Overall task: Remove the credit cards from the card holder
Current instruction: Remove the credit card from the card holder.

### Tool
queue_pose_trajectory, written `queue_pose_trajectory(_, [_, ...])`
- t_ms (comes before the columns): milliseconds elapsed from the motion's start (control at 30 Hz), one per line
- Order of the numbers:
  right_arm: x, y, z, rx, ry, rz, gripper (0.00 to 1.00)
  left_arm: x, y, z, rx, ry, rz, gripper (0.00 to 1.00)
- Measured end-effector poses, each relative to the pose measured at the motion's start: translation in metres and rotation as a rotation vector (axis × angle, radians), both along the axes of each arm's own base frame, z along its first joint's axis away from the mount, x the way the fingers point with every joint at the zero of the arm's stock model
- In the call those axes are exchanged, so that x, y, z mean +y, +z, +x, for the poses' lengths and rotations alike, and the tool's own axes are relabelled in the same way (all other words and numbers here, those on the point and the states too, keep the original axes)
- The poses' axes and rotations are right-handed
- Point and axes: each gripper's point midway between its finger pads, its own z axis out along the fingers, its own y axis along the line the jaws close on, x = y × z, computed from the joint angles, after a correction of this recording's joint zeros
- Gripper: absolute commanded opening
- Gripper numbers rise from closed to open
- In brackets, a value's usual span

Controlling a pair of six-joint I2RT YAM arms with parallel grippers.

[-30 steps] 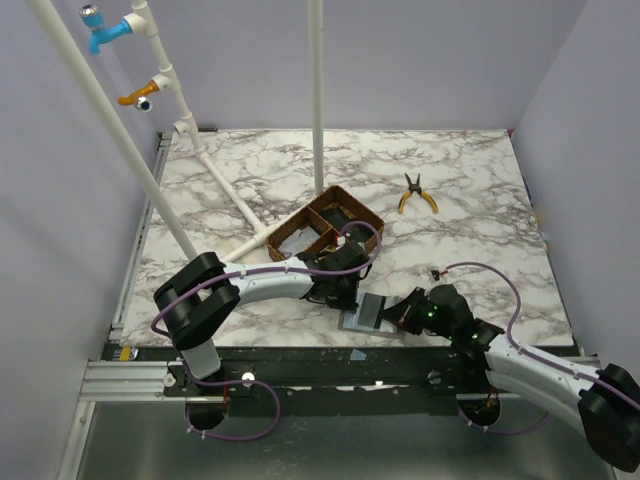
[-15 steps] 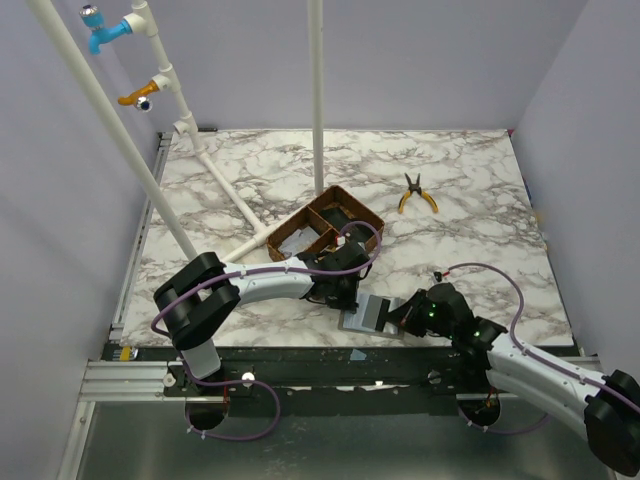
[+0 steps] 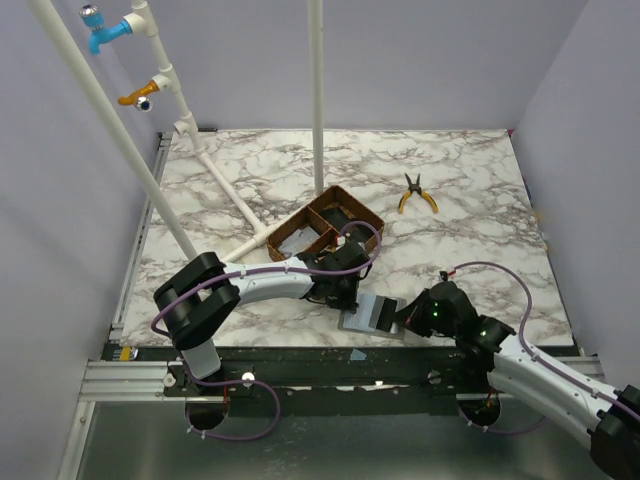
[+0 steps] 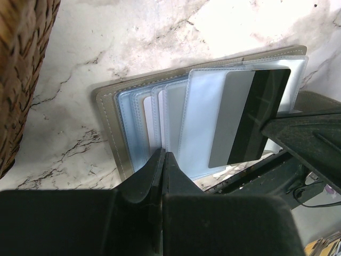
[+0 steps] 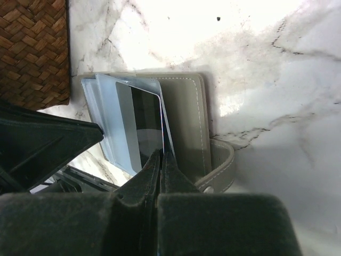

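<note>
Veined marble (image 3: 470, 200), stitched holder (image 5: 184, 122), glossy card (image 4: 234, 117)

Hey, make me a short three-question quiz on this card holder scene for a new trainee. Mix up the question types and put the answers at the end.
1. True or false: the card holder lies folded shut on the table.
2. Which claw pinches the credit card with the dark stripe? A. left claw B. right claw C. neither
3. Name the yellow-handled tool lying by itself at the far right of the table.
Key:
1. False. It lies open, with its clear sleeves fanned out.
2. B. The left claw is shut too, but its tips are at the sleeves.
3. Pliers.
</note>
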Motion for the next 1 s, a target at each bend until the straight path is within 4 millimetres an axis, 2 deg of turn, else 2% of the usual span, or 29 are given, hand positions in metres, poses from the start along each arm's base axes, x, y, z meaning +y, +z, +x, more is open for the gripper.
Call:
queue_pose_trajectory(667, [-0.015, 0.014, -0.002, -0.018, -0.014, -0.069, 0.01, 0.0, 0.0, 0.0, 0.0, 0.0, 0.0, 0.0])
queue_pose_trajectory(1000, [-0.02, 0.012, -0.004, -0.015, -0.022, -0.083, 0.01, 0.0, 0.0, 0.0, -0.001, 0.0, 0.0, 0.0])
